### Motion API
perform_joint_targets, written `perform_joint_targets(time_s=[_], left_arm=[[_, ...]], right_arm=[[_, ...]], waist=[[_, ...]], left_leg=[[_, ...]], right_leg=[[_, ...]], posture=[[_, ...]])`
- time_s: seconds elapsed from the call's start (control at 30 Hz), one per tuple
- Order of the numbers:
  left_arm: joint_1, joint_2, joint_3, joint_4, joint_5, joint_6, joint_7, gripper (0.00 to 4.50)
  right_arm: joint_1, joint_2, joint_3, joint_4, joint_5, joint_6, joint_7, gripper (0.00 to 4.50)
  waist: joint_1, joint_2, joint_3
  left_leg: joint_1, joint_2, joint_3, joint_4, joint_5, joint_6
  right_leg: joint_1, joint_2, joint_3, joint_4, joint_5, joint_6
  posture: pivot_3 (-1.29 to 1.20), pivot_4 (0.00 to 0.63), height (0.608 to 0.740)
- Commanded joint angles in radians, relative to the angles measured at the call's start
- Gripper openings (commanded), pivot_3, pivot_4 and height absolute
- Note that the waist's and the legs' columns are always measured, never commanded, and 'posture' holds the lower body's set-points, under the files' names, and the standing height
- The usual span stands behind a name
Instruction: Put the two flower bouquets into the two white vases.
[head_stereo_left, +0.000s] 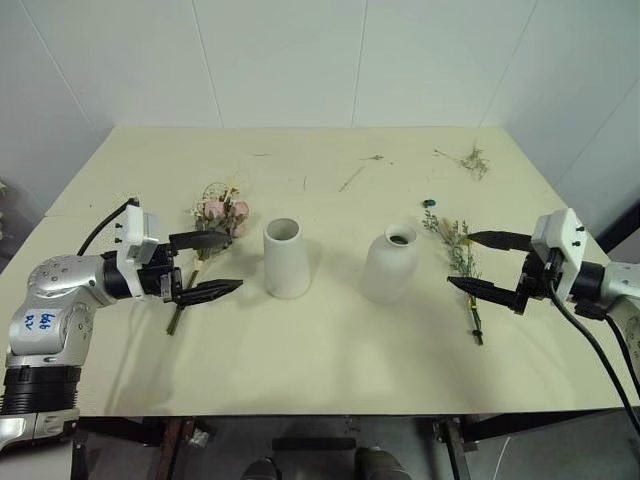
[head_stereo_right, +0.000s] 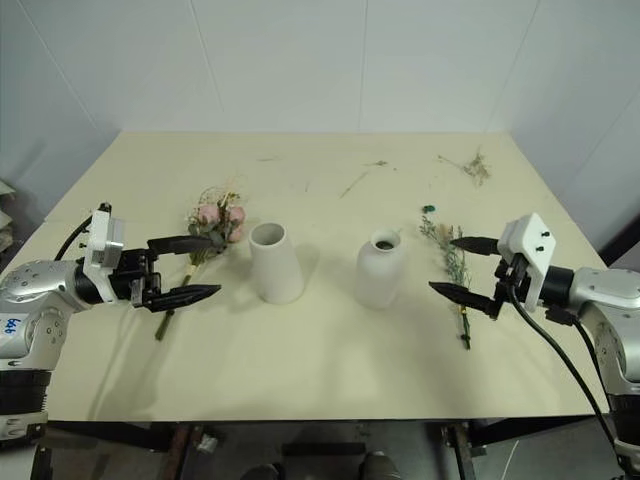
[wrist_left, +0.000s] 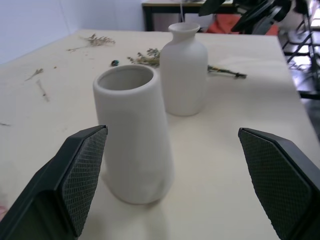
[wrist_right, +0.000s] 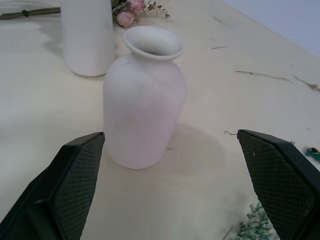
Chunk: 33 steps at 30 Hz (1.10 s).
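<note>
The pink rose bunch (head_stereo_left: 218, 222) is laid under the wide-open left gripper (head_stereo_left: 208, 266), stems toward the tabletop's near edge. The thin green sprig bunch (head_stereo_left: 459, 262) is laid under the wide-open right gripper (head_stereo_left: 480, 262). Nothing is held in the wide white vase (head_stereo_left: 286, 258) or the narrow-necked white vase (head_stereo_left: 391, 263)
</note>
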<state>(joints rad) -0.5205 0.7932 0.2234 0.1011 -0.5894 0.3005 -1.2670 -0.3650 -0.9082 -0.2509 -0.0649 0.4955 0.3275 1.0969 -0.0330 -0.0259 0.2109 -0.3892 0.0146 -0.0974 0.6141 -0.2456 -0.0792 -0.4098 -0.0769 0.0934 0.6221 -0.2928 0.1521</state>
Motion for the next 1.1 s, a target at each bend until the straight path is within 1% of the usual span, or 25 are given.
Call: perform_joint_targets(time_s=[0.03,0.2,0.3,0.33,0.43,0.53,0.57,0.67,0.8,0.9,1.1], left_arm=[[-0.08,0.028,0.028,0.005,-0.062,0.055,-0.034,4.47],[-0.131,0.034,0.01,0.013,-0.056,0.074,-0.06,4.47],[-0.139,0.039,-0.005,0.026,-0.023,0.025,-0.089,4.47],[-0.149,0.04,-0.009,0.039,-0.009,0.001,-0.096,4.47],[-0.18,0.044,-0.008,0.059,0.004,-0.029,-0.105,4.47],[-0.223,0.055,-0.005,0.07,0.002,-0.032,-0.115,4.47],[-0.236,0.059,-0.003,0.074,-0.001,-0.025,-0.117,4.47],[-0.241,0.068,0.002,0.073,-0.005,-0.019,-0.121,4.47],[-0.206,0.072,0.02,0.044,-0.011,-0.017,-0.11,4.47],[-0.141,0.074,0.05,-0.01,-0.029,0.0,-0.09,4.47],[-0.01,0.087,0.123,-0.15,-0.081,0.06,-0.022,4.47]], right_arm=[[0.005,-0.019,-0.049,-0.041,0.019,0.001,-0.007,4.49],[0.009,-0.019,-0.085,-0.044,0.035,0.045,-0.044,4.49],[0.031,-0.055,-0.088,-0.094,0.058,0.16,-0.062,4.49],[0.036,-0.086,-0.075,-0.116,0.067,0.278,-0.1,4.49],[0.027,-0.147,-0.042,-0.179,0.101,0.53,-0.177,4.49],[-0.078,-0.178,0.01,-0.217,0.189,0.85,-0.249,4.49],[-0.127,-0.192,0.056,-0.204,0.181,0.934,-0.269,4.49],[-0.25,-0.198,0.151,-0.139,0.15,1.101,-0.326,4.49],[-0.344,-0.199,0.262,-0.059,0.099,1.171,-0.368,4.49],[-0.397,-0.182,0.364,0.063,0.01,1.139,-0.411,4.49],[-0.508,-0.065,0.415,0.307,-0.092,1.105,-0.47,4.49]], waist=[[0.001,0.0,0.0],[0.0,0.0,0.0],[0.0,0.0,0.0],[0.001,0.0,0.0],[0.003,0.0,0.0],[-0.002,0.0,0.0],[-0.003,0.0,0.0],[-0.004,0.0,0.0],[-0.001,0.0,0.0],[-0.002,0.0,0.0],[-0.011,0.0,0.0]], left_leg=[[0.0,0.0,0.0,0.0,0.0,0.0],[0.0,0.0,0.0,0.0,0.0,0.0],[0.0,0.0,0.0,0.0,0.0,0.0],[0.0,0.0,0.0,0.0,0.0,0.0],[0.0,0.0,0.0,0.0,0.0,0.0],[0.0,0.0,0.0,0.001,0.0,0.0],[0.0,0.0,0.0,0.001,0.0,0.0],[0.0,0.0,0.0,0.001,0.0,0.0],[-0.002,0.0,0.0,0.0,0.0,0.0],[-0.003,0.0,0.001,-0.001,0.0,0.001],[-0.005,0.0,0.001,-0.001,-0.001,0.002]], right_leg=[[0.0,0.0,0.0,0.0,0.0,0.0],[0.0,0.0,0.0,0.0,0.0,0.0],[0.0,0.0,0.0,0.0,0.0,0.0],[0.0,0.0,0.0,0.0,0.0,0.0],[0.0,0.0,0.0,0.0,0.0,0.0],[0.0,0.0,0.0,0.0,0.0,-0.001],[0.0,0.0,0.0,0.0,0.001,-0.001],[-0.001,0.0,0.0,-0.001,0.001,-0.001],[-0.002,0.0,0.0,-0.002,0.0,-0.001],[-0.003,0.0,0.0,-0.003,0.0,-0.001],[-0.005,0.0,0.0,-0.003,0.0,-0.001]], posture=[[0.0,0.15,0.74],[0.0,0.15,0.74],[0.0,0.15,0.74],[0.0,0.15,0.74],[0.0,0.15,0.74],[0.0,0.15,0.74],[0.0,0.15,0.74],[0.0,0.15,0.74],[0.0,0.15,0.74],[0.0,0.15,0.74],[0.0,0.15,0.74]])
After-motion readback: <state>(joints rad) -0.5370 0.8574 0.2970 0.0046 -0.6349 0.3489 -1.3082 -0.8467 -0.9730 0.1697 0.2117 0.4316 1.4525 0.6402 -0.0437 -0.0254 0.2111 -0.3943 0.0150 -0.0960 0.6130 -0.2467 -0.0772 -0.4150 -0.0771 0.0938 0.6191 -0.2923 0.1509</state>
